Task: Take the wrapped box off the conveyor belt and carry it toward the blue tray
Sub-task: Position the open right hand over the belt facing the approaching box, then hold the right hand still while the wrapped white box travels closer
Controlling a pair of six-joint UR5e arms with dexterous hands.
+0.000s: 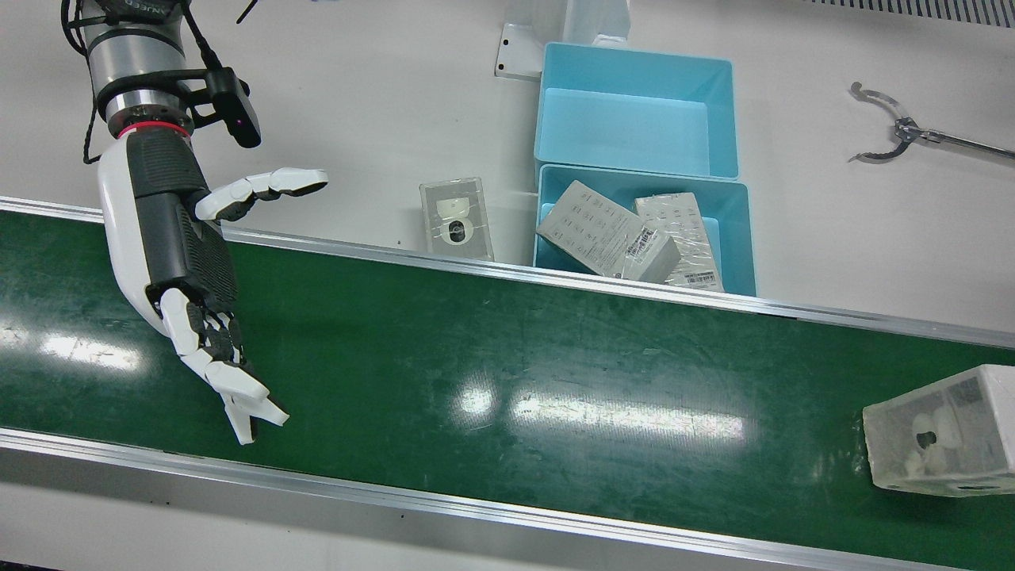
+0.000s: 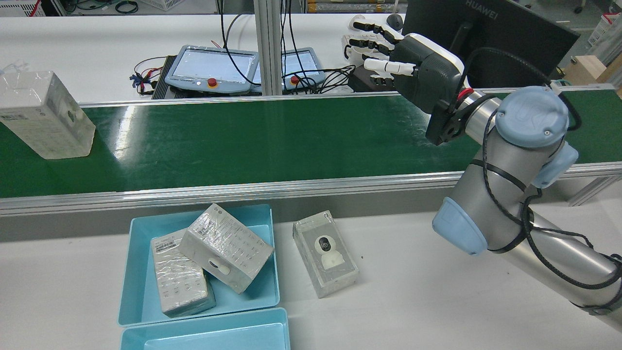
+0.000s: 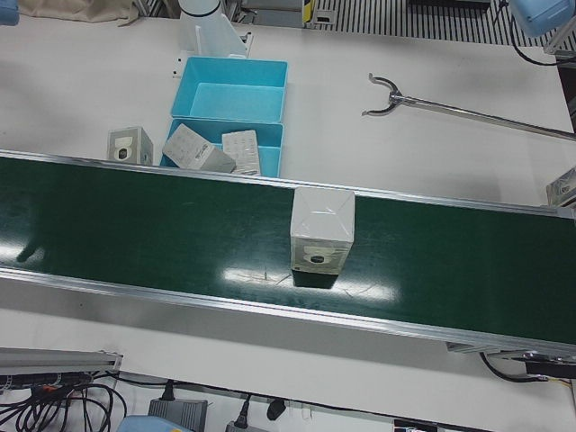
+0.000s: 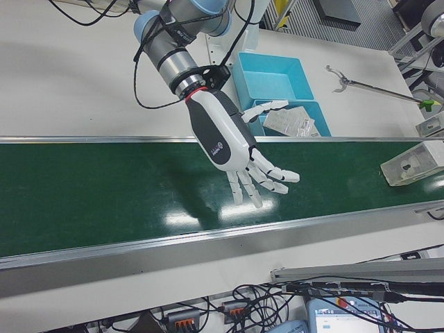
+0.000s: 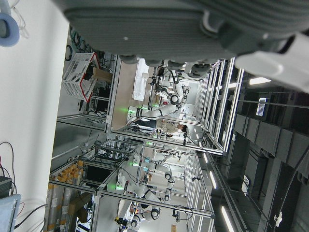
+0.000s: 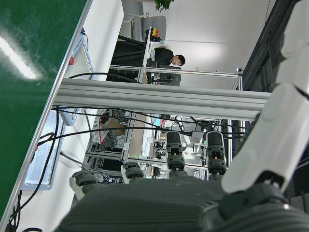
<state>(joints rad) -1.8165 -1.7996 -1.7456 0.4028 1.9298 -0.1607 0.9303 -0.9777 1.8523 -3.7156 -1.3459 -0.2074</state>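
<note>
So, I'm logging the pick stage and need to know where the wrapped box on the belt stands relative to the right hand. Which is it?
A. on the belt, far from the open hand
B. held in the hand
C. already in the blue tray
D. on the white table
A: the wrapped box sits on the conveyor belt, while the right hand hovers open and empty at the other end.

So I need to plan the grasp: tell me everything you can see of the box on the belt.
The box is a whitish carton in clear, glossy wrap, with a picture of a small camera on one face and printed labels on another. It stands upright on the green belt, alone, nothing else touching it. The right hand hangs open over the belt well away from it. The blue tray lies on the table beyond the belt.
</note>
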